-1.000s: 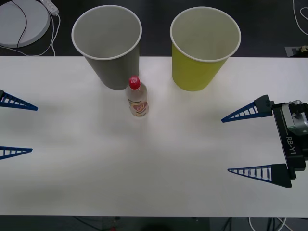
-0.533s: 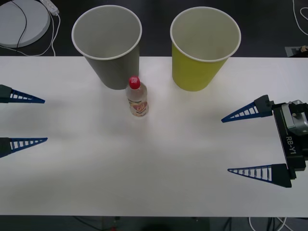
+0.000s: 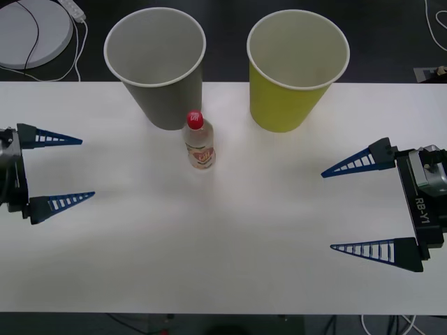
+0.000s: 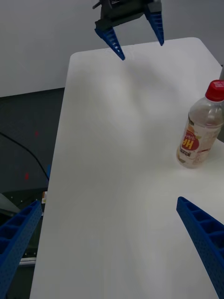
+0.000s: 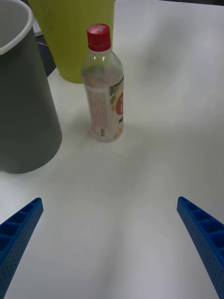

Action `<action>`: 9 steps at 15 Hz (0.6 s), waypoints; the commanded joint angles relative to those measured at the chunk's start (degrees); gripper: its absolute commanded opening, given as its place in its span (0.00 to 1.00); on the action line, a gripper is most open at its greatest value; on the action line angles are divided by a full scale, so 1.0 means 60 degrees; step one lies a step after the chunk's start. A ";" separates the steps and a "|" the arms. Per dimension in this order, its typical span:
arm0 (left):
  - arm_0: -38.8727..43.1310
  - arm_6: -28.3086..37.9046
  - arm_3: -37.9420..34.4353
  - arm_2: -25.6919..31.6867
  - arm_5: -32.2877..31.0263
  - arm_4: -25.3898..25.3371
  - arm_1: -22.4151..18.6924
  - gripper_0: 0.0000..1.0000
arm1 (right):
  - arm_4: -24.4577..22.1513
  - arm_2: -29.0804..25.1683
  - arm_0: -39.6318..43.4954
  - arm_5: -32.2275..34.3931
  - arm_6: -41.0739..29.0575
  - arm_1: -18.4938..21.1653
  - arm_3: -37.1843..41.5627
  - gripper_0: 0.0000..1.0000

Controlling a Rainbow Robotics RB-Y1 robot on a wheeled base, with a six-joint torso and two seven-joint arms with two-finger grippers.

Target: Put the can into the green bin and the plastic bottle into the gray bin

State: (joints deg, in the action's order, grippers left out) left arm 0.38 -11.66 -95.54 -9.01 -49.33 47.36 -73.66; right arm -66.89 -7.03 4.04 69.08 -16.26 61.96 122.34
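Note:
The plastic bottle, clear with a red cap, stands upright on the white table just in front of the gray bin. To that bin's right stands the green bin. My left gripper is open at the table's left side, level with the bottle and well apart from it. In the left wrist view the bottle stands ahead of the open left gripper, beside the gray bin. My right gripper is open at the right side of the table. The can is out of view.
A white round disc with cables lies on the dark floor behind the table's back left corner. The white table spreads bare between the two grippers. In the right wrist view the left gripper shows at the far end.
My left gripper has moved right, from the table's left edge inward toward the bottle, still open. The right gripper, the bottle and the bins have not moved.

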 commanded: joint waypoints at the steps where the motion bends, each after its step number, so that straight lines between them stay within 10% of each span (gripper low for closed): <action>1: -0.0034 0.0039 -0.0350 -0.0460 0.1030 -0.0012 0.0207 1.00 | 0.0000 0.0000 0.0000 0.0000 0.0000 0.0000 0.0001 1.00; 9: -0.0107 0.0200 -0.0380 -0.0578 0.1748 0.0398 0.1818 1.00 | 0.0000 0.0000 0.0000 0.0000 0.0000 0.0000 0.0001 1.00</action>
State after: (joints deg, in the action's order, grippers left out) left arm -0.20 -10.64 -97.85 -12.43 -39.19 49.13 -63.42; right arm -66.89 -7.03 4.04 69.08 -16.26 61.96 122.34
